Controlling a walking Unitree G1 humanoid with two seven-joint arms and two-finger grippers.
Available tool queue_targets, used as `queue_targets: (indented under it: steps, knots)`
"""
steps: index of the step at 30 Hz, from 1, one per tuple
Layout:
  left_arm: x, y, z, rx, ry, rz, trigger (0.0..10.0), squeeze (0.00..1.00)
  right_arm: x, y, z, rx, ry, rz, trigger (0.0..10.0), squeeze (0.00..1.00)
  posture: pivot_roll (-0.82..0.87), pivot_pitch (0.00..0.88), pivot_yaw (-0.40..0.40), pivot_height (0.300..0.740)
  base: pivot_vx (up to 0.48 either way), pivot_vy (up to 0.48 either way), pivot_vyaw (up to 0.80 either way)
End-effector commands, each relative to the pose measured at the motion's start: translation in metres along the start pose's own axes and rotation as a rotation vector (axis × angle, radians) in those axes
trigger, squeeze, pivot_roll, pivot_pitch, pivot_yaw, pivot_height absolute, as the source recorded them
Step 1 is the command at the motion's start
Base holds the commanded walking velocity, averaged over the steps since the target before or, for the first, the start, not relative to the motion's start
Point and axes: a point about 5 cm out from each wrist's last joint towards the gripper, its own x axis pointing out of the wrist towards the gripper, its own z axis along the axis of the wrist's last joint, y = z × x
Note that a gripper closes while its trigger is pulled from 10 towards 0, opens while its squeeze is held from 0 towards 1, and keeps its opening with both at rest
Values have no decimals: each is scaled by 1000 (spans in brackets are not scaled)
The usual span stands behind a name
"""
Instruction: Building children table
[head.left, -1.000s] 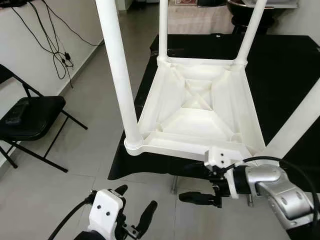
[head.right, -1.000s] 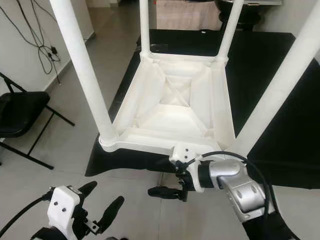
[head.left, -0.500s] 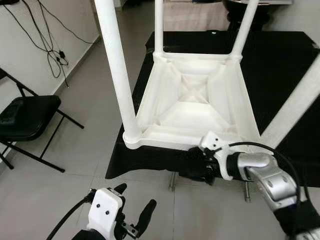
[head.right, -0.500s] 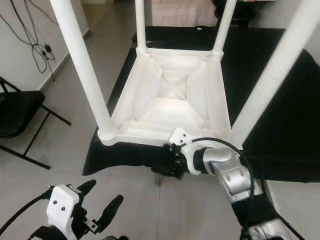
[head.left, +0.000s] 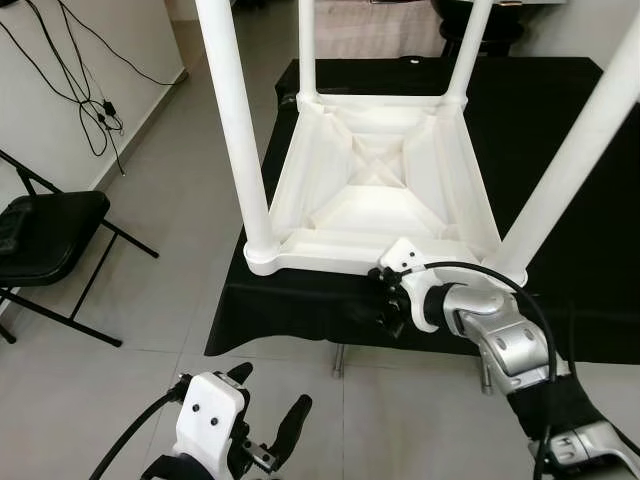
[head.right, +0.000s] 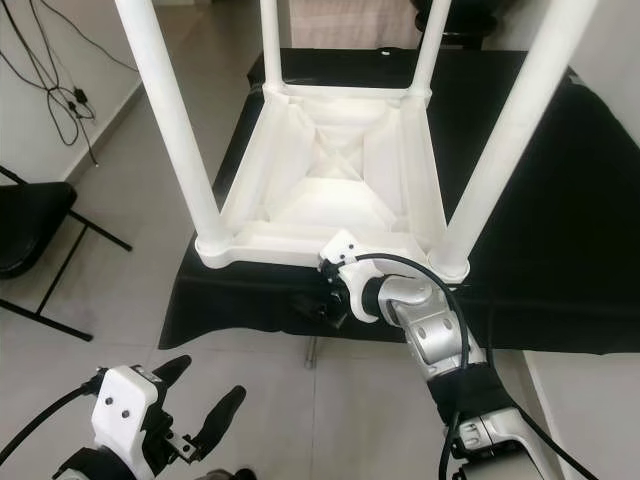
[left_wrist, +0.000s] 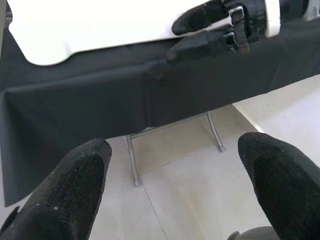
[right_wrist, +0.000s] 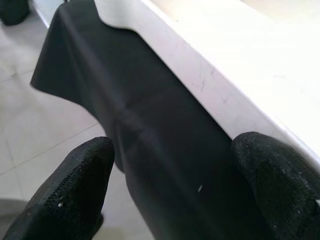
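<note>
Standing before a white children's table (head.left: 380, 190) flipped upside down on a black-draped work surface (head.left: 560, 130), we see its four round legs pointing upward, their upper ends cut off by the frame. Our right gripper (head.left: 390, 305) sits at the near rim of the tabletop, about midway between the two near legs, its fingers (left_wrist: 200, 17) spread apart, one against the white rim and the other against the hanging cloth below; from the head the fingertips are lost against the dark cloth. Our left gripper (head.right: 195, 400) hangs low over the tiled floor (head.left: 150, 300), well short of the table, fingers (left_wrist: 75, 190) wide apart and holding nothing. Metal supports (left_wrist: 132, 165) show beneath the cloth. A black folding chair (head.left: 50, 235) stands off to our left, with open floor between
</note>
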Motion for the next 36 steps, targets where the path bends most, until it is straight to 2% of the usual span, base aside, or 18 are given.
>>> queue_targets:
  steps: [1, 11, 21, 22, 23, 25, 27, 28, 30, 35, 36]
  knots:
    - [-2, 0, 0, 11, 16, 3, 10000, 0, 2, -7, 18, -66, -58, -68, 10000, 0, -37, 159, -4, 740, 0, 0, 0]
    - [-1, -1, 1, 10, 11, -1, 10000, 0, 3, -19, 14, -59, -15, -163, 10000, 0, -42, 158, -4, 740, 0, 0, 0]
    - [3, 0, 4, 15, -4, 1, 10000, 0, 4, -27, 15, -46, -24, -227, 10000, 0, -44, 159, -3, 740, 0, 0, 0]
    - [4, 0, 5, 17, -12, 8, 10000, 0, 5, -21, 19, -15, -71, -184, 10000, 0, -45, 159, -4, 740, 0, 0, 0]
    - [4, 0, 5, 17, -12, 8, 10000, 0, 5, -21, 19, -15, -71, -184, 10000, 0, -45, 159, -4, 740, 0, 0, 0]
    - [6, 3, 8, 17, -29, 29, 10000, 0, 5, -4, 34, 58, -208, -50, 10000, 0, -45, 159, -3, 740, 0, 0, 0]
    - [6, 3, 8, 15, -33, 35, 10000, 0, 4, 0, 37, 71, -240, -22, 10000, 0, -45, 159, -3, 740, 0, 0, 0]
    - [7, 5, 9, 15, -40, 43, 10000, 0, 0, 9, 45, 101, -315, 53, 10000, 0, -51, 160, 0, 740, 0, 0, 0]
    - [8, 7, 10, 18, -47, 52, 10000, 0, -6, 20, 53, 137, -384, 153, 10000, 0, -54, 159, 1, 740, 0, 0, 0]
    - [10, 13, 14, 23, -71, 93, 10000, 0, -15, 33, 57, 139, -464, 245, 10000, 0, -57, 157, 3, 740, 0, 0, 0]
    - [12, 17, 17, 29, -90, 130, 10000, 0, -14, 29, 55, 143, -472, 187, 10000, 0, -57, 157, 2, 740, 0, 0, 0]
